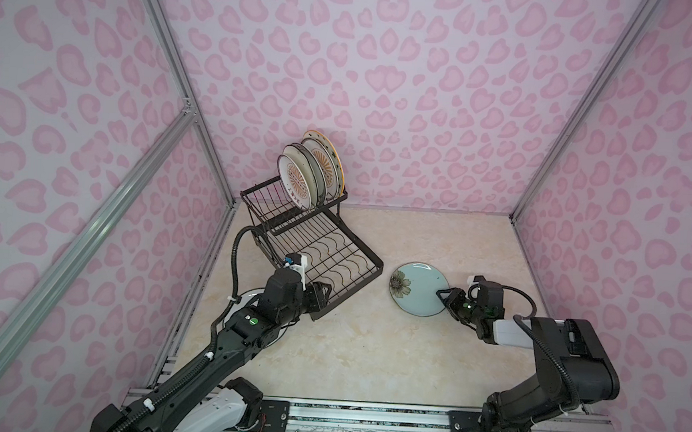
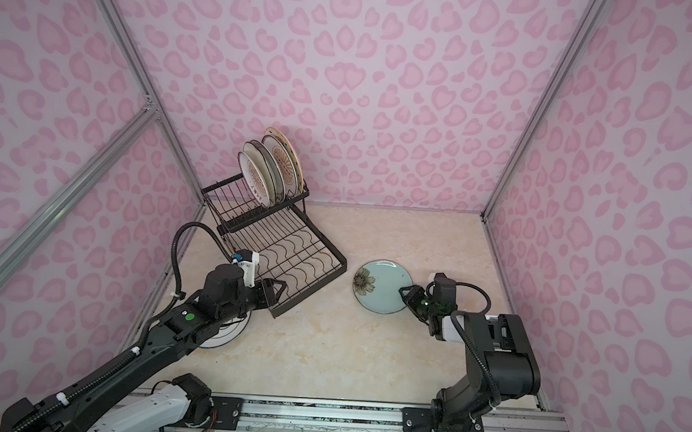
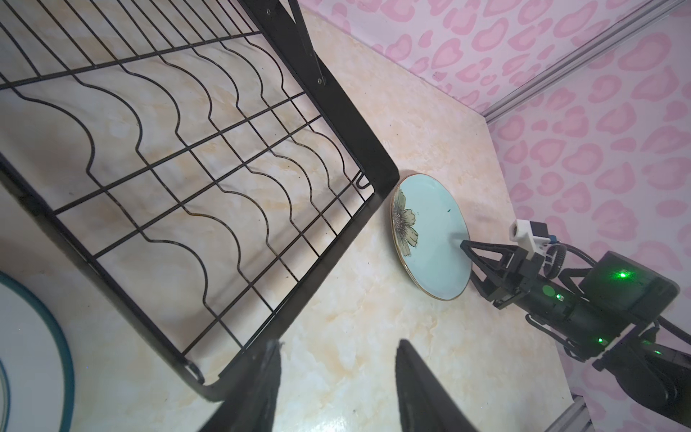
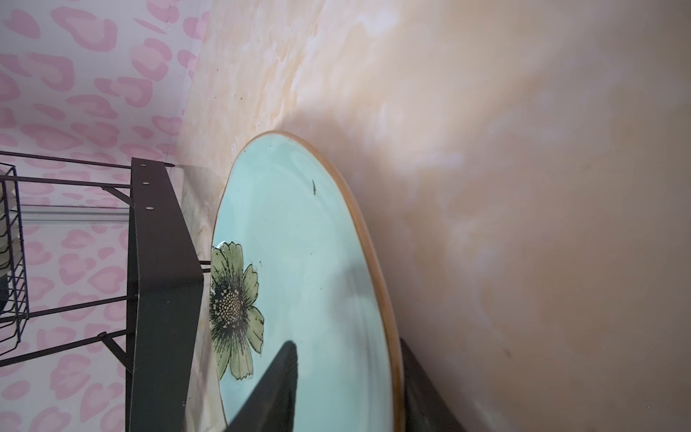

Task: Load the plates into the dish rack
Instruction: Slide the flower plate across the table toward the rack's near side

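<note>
A pale blue-green plate [image 1: 418, 289] [image 2: 381, 284] with a flower print lies on the table just right of the dish rack [image 1: 332, 262] [image 2: 295, 259]. My right gripper [image 1: 445, 299] [image 4: 347, 342] stands astride its near rim, one finger over the plate's face [image 4: 299, 224] and one beneath the edge, with a gap still showing. Several plates [image 1: 310, 173] stand upright in the rack's raised basket. My left gripper [image 1: 322, 294] [image 3: 340, 344] hangs open and empty at the rack's front corner. A white plate with a teal ring [image 2: 223, 337] [image 3: 33, 336] lies mostly hidden under the left arm.
The rack's flat tray with wavy wires [image 3: 187, 168] holds nothing. Pink patterned walls with metal posts [image 1: 515, 214] close in the table on three sides. Bare marble tabletop [image 1: 360, 351] spreads between the two arms.
</note>
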